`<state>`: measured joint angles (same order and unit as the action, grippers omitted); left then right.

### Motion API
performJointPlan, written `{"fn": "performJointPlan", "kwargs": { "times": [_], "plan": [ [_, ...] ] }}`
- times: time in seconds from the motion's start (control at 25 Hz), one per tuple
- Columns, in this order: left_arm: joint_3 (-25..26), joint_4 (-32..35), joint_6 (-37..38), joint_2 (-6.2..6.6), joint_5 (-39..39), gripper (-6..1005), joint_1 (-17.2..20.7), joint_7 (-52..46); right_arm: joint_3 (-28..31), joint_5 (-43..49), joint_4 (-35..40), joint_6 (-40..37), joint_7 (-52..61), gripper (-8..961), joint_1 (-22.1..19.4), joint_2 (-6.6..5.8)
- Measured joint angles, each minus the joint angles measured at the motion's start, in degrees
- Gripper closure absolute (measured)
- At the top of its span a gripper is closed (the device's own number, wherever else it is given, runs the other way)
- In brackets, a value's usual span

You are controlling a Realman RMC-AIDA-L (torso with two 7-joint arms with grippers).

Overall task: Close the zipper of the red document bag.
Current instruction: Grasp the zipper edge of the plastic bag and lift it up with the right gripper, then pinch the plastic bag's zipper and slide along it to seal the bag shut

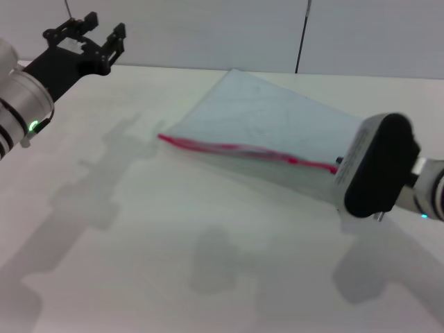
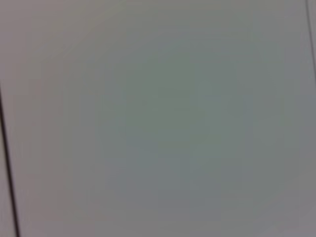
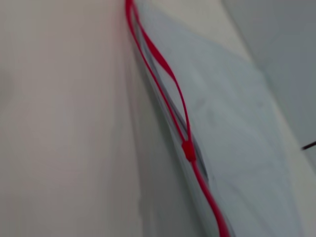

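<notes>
Where the right gripper (image 1: pixel 347 182) hides the zipper (image 1: pixel 236 149) end, its fingers unseen, grip untellable; left gripper (image 1: pixel 94 35) released, raised apart.

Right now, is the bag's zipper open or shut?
Partly open: the zipper splits into two red strands beyond the slider.

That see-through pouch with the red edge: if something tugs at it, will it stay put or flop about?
The red document bag looks thin and creased, so it would probably bend rather than hold its shape. With its zipper edge raised off the smooth table, it may well slide when tugged. The zipper gapes in two loose strands, suggesting a soft edge.
</notes>
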<state>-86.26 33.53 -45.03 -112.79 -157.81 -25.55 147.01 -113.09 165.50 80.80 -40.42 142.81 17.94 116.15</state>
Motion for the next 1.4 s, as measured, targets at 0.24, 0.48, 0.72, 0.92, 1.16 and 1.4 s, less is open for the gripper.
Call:
{"fn": "performJointPlan", "kwargs": {
  "times": [0.24,0.48,0.72,0.92,1.16,1.4],
  "plan": [
    [0.0,4.1,2.6,0.39,11.2,483,-0.1,-7.8,2.2,0.2,5.0,0.3,0.0,823,-2.9,-0.05],
    [0.0,10.3,3.6,0.92,30.5,534,-0.8,-21.9,2.7,0.4,5.7,0.4,0.0,868,-3.1,-0.05],
    [0.2,15.5,1.8,2.04,48.0,562,-2.7,-36.6,2.9,0.3,5.7,0.5,0.0,901,-3.2,-0.05],
    [0.3,16.8,-3.3,2.43,57.5,557,-5.2,-41.9,2.9,0.1,5.3,0.5,0.0,903,-3.0,-0.03],
    [0.3,17.9,-7.0,2.74,65.1,554,-7.7,-46.1,2.6,0.0,5.8,0.5,0.0,902,-3.1,0.07],
    [0.3,24.1,-7.1,1.13,75.3,554,-8.1,-50.3,2.5,0.0,6.0,0.1,0.1,902,-2.9,0.11]
  ]
}}
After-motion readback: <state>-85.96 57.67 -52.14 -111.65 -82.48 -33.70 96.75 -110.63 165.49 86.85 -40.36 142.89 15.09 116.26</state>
